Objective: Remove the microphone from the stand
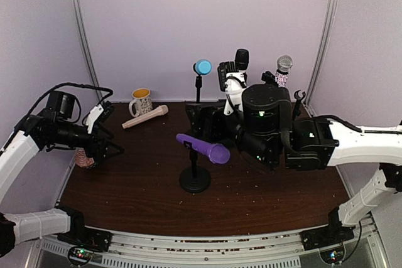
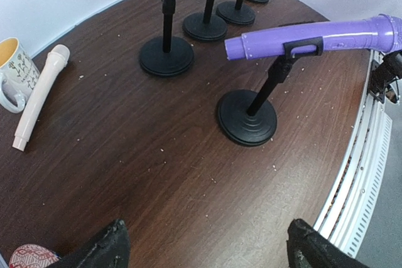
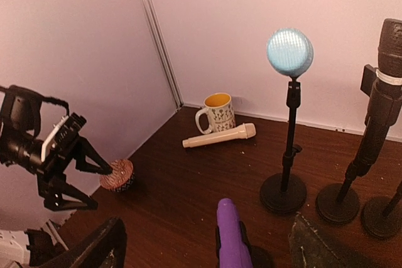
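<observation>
**Both grippers released, the purple microphone (image 1: 204, 148) sitting in its clip (image 2: 303, 47)**

The microphone lay nearly level on the front stand (image 1: 194, 180), in the centre of the top view. My right gripper (image 3: 207, 246) was close to it with the fingers wide apart and holding nothing. The handle end showed between them at the bottom of my wrist view. My left gripper (image 2: 210, 246), at the left side of the top view, was also released and empty. I judged it best to close on the handle just beside the clip. Then I should draw it out slowly along its own axis, so that the stand would not tip.
</observation>
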You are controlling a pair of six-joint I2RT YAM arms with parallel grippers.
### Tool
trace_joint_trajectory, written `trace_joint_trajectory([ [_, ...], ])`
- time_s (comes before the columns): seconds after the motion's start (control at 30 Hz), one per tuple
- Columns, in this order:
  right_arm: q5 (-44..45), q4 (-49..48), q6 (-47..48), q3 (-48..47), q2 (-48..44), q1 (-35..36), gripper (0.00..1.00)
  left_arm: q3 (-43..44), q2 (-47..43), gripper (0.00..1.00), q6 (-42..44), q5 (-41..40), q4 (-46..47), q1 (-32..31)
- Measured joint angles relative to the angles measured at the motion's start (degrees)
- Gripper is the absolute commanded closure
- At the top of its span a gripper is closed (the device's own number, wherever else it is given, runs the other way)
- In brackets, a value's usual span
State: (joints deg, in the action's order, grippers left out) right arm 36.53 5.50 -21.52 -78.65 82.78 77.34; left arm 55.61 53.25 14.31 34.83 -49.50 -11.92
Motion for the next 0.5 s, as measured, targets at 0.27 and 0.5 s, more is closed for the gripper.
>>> trace_joint_trajectory([
  [0.27, -6.01, 5.20, -0.39, 11.19, -11.37, -0.02, 0.00, -0.48, 1.53, 0.14, 0.57, 1.57, 2.25, -0.24],
  [0.5, -10.88, 4.83, 2.14, 15.47, -16.61, 0.09, 0.00, -5.14, 0.94, 0.19, -1.68, -1.25, 9.46, -7.52],
])
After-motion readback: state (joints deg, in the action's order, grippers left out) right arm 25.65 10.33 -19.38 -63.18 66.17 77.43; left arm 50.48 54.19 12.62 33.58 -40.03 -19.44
